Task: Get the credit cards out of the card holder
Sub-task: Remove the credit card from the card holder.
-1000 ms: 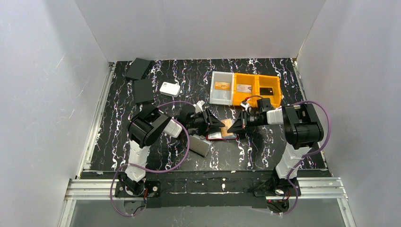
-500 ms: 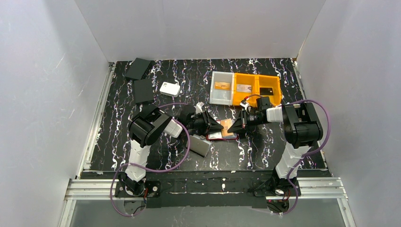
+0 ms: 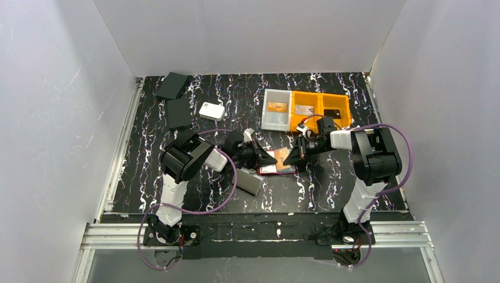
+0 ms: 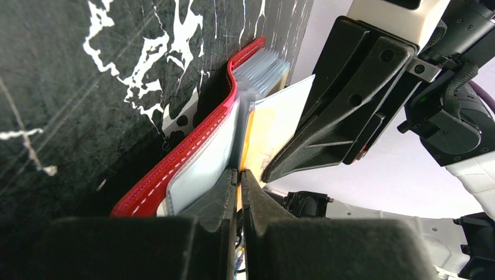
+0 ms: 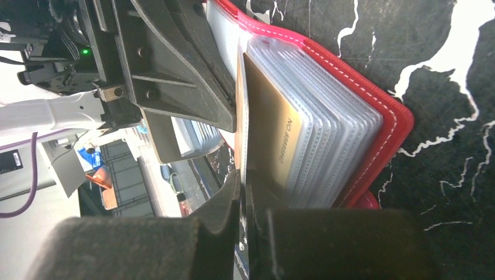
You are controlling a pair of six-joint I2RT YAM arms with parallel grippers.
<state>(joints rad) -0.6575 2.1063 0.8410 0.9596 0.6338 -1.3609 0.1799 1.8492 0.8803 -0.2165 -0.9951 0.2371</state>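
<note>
Your left gripper point(image 4: 239, 175), at 9 o'clock of the open card holder point(image 3: 277, 170) mid-table, pinches a clear sleeve page point(image 4: 204, 169), likely to anchor it; your right gripper point(image 5: 244, 195), at 3 o'clock, nips an upright page point(image 5: 241, 116) beside the orange-gold card point(image 5: 271, 134), probably to free it.

Top view looks down from above and behind the arm bases point(image 3: 168, 227). Both wrist views (tilted sideways) closely face each other across the card holder point(image 5: 338, 140).

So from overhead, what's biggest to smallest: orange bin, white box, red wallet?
Largest to smallest:
1. orange bin
2. red wallet, partly covered, so less sure
3. white box
</note>
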